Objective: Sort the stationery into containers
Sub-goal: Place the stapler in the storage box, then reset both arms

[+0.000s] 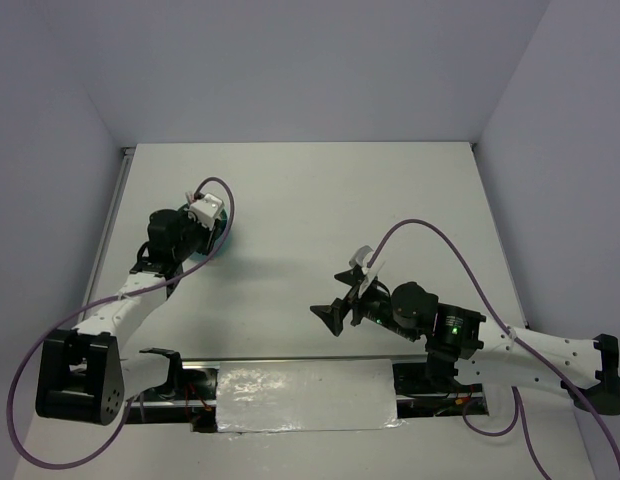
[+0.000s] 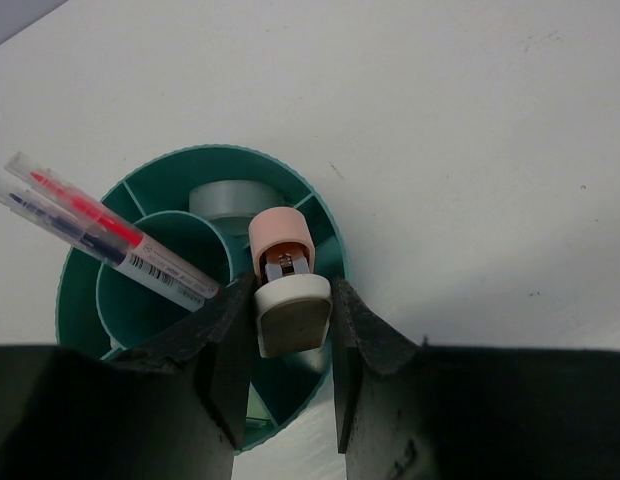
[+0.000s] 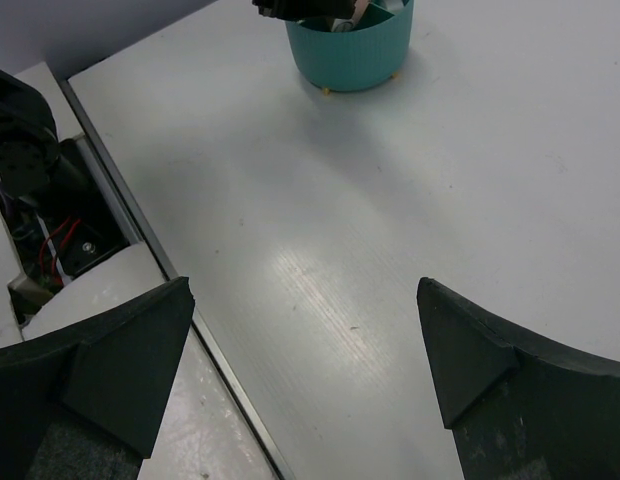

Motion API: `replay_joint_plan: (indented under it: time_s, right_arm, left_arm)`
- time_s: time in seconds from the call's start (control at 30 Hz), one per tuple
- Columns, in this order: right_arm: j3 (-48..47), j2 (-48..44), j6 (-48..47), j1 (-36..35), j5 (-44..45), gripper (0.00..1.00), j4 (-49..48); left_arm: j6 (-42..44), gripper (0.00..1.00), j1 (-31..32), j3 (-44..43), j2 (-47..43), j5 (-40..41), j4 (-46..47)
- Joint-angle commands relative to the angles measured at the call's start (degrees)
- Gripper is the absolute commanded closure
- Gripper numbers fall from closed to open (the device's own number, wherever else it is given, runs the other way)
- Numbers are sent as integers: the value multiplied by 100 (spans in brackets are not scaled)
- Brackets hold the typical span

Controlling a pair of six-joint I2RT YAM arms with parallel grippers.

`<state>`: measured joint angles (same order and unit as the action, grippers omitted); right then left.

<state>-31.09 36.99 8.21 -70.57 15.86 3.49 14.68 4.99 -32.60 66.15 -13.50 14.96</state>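
The sort looks close to finished. The teal organiser cup [image 3: 350, 50] has a red-pink pen [image 2: 80, 205] and a blue-tinted clear pen [image 2: 90, 232] leaning together out of its central ring. A clear tape ring [image 2: 230, 205] lies in a far outer compartment.

The left fingers [image 2: 225, 345] are clamped on a pink eraser [image 2: 282, 235], holding it upright above a compartment at the cup's right side, just off the central ring. It looks not yet released, so dropping it is the step in hand.

The right fingers [image 3: 130, 360] stand wide apart with nothing between them, high over the tabletop [image 1: 320, 200] and well apart from the cup. No other loose item shows there, so little seems left. I cannot see a mint-green eraser or any small blocks; they may be hidden inside the cup.

The cup is smooth moulded plastic, round, with thin radial walls dividing the outer ring. The eraser is capsule-shaped, with a matte pink cap, a metallic band at its waist and a pale rounded end. The pens are slim, glossy, transparent barrels, and one carries a barcode label. The tape is translucent and frosted. The tabletop is matte white with faint scuffs
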Motion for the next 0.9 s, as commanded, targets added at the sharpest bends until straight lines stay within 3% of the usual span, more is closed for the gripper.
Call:
replay_joint_plan:
  time_s: [0.0, 0.2, 0.23, 0.67, 0.8, 0.87]
  right_arm:
    - [24, 10, -74, 8, 31, 0, -217]
    - [-20, 80, -91, 16, 23, 0, -182]
    - [-11, 97, -100, 16, 14, 0, -190]
    - [-151, 124, -109, 25, 84, 0, -129]
    - [-336, 89, -4, 8, 312, 0, 55]
    - [-669, 80, 84, 16, 862, 0, 300]
  left_arm:
    - [-44, 65, -34, 43, -14, 119, 482]
    - [-70, 60, -34, -89, -76, -92, 341]
    - [-62, 1, -34, -80, -102, -74, 350]
    - [-114, 1, -25, -211, -1130, 127, 271]
    - [-376, 1, 2, -694, -1621, 146, -176]
    - [-719, 1, 2, -1159, -1780, 513, -510]
